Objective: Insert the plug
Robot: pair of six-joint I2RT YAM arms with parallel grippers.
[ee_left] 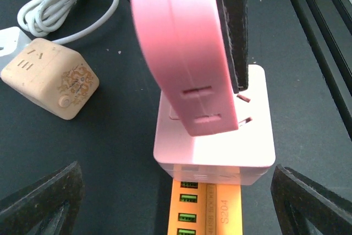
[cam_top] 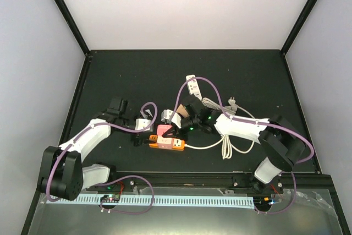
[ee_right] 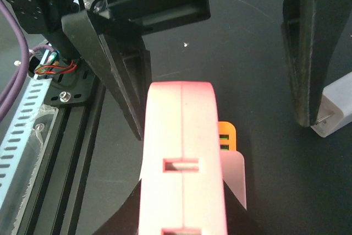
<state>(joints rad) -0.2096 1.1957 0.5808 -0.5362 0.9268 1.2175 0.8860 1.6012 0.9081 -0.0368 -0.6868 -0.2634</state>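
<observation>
A pink plug adapter [ee_left: 181, 53] is pinched in my right gripper [ee_right: 181, 213], whose jaws are shut on its sides; it also shows in the top view [cam_top: 164, 131]. It hangs tilted just above a pale pink cube socket [ee_left: 220, 147] that sits on the middle of an orange power strip [ee_left: 206, 207]. Two small slots show at the cube's top face. My left gripper [ee_left: 176, 166] is open, with its fingers [ee_right: 110, 64] wide on either side of the strip and cube and not touching them.
A beige cube adapter [ee_left: 52, 78] with a coiled white cable [ee_left: 66, 4] lies to the left of the socket. A white power strip [cam_top: 191, 83] and loose white cable [cam_top: 231, 136] lie behind. A white block [ee_right: 335, 108] lies nearby. The black front rail [cam_top: 181, 180] lies close by.
</observation>
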